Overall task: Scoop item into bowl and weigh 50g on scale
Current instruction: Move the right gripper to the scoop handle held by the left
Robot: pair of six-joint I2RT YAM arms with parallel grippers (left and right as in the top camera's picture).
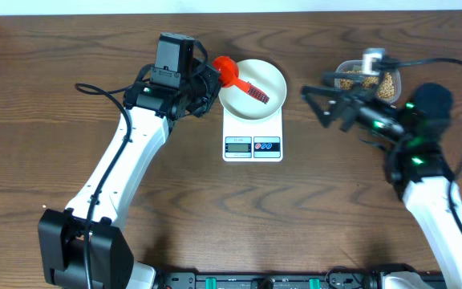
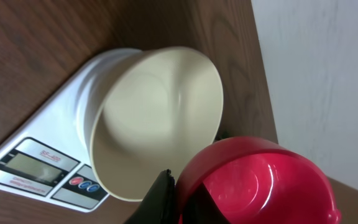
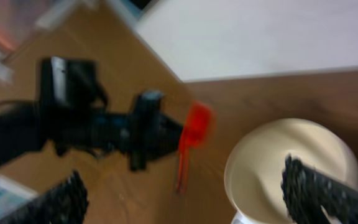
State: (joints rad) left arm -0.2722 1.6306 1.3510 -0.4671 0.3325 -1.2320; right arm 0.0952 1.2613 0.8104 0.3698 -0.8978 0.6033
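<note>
The white bowl (image 1: 257, 79) stands on the white scale (image 1: 253, 147) and looks empty in the left wrist view (image 2: 160, 112). My left gripper (image 1: 208, 79) is at the bowl's left rim, shut on a red scoop (image 1: 226, 69) by its cup end, with the handle reaching over the bowl. One dark finger (image 2: 162, 200) presses against the scoop's cup (image 2: 260, 183). The beige beans (image 1: 367, 82) lie in a clear tub at the back right. My right gripper (image 1: 327, 104) hangs open between bowl and tub, with nothing between its fingers (image 3: 319, 193).
The scale's display and its red and blue buttons (image 2: 82, 183) face the front of the table. A small pale part of my right gripper shows over the tub's far rim. The wooden table's back edge (image 1: 295, 10) runs just behind bowl and tub.
</note>
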